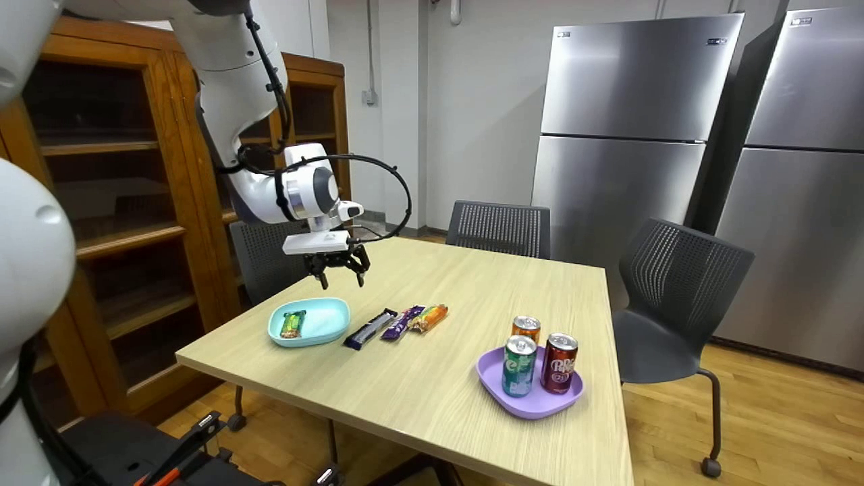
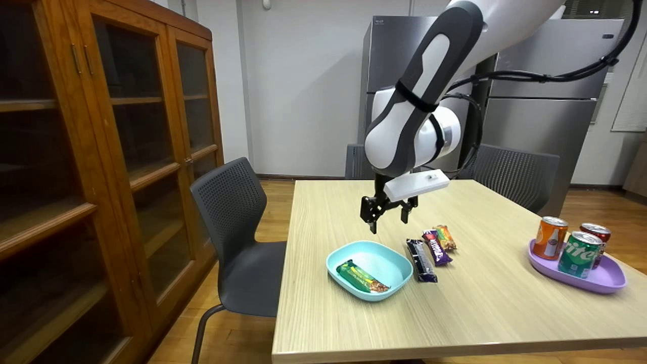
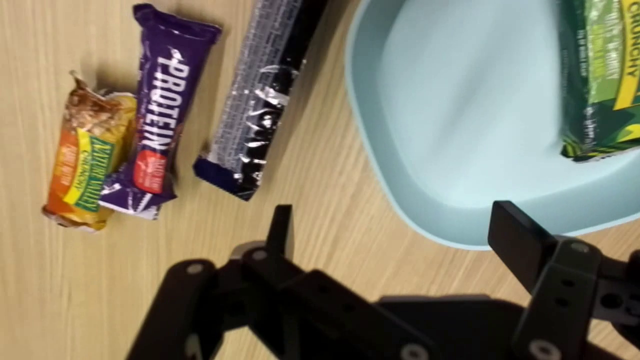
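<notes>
Hanging over the worktop (image 1: 439,378) near the blue tray (image 2: 389,260), the fingers (image 3: 520,243) stand wide apart with nothing between them. The green bar (image 2: 361,277) lies inside the tray. Going slowly and high seems best, so no tip bumps the tray's rim, the dark bar (image 2: 422,260), the purple bar (image 2: 436,248) or the orange bar (image 2: 445,237). The wrist view cuts off parts of the tray, the green bar and the dark bar. The dark bar's words are hard to read.
</notes>
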Controlling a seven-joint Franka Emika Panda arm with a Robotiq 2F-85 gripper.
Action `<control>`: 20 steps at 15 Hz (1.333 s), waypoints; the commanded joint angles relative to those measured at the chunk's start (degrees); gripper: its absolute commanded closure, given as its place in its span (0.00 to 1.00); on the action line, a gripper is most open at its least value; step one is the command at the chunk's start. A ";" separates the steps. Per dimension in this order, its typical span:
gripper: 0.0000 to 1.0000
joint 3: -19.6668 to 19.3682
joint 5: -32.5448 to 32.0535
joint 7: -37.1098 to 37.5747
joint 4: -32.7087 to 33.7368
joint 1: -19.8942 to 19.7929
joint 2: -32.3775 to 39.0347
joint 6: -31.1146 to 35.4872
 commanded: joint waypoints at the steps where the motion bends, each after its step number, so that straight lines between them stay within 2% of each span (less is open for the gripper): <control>1: 0.00 -0.15 1.14 1.06 0.36 -3.33 -0.61 -0.61; 5: 0.00 -1.63 1.92 2.28 1.95 -5.76 0.65 -1.05; 11: 0.00 -4.31 2.54 5.66 4.81 -7.06 3.15 -1.88; 20: 0.00 -3.49 4.95 5.19 6.18 -8.19 4.79 -2.91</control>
